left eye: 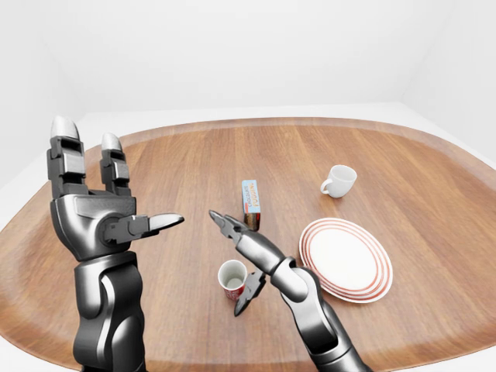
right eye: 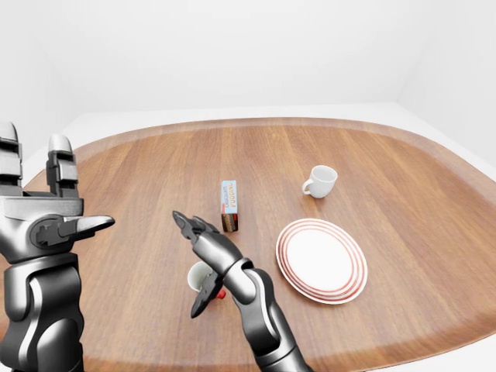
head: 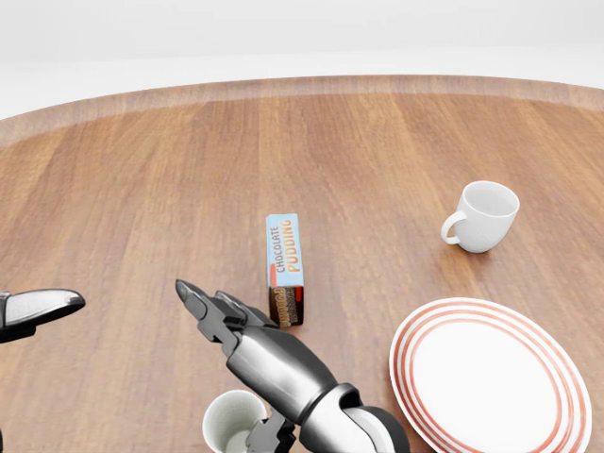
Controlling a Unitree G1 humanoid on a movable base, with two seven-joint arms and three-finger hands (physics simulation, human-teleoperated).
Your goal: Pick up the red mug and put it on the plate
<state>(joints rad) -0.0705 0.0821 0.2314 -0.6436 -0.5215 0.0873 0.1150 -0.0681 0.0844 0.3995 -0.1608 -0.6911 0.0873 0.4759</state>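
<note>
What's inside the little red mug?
The red mug shows a white inside with a dark bottom; whether that is liquid is unclear. The right robot hand covers its right side.

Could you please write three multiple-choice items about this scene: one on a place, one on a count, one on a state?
1. In the left-eye view, the white mug stands where from the plate?
A. above
B. below
C. on it

2. How many cups are on the table?
A. one
B. two
C. three

3. The left hand is:
A. shut on the pudding box
B. raised, open
C. on the plate

Answers: 1 A, it stands apart, higher in the view. 2 B, the white mug and the red mug. 3 B, fingers spread, holding nothing.
</note>
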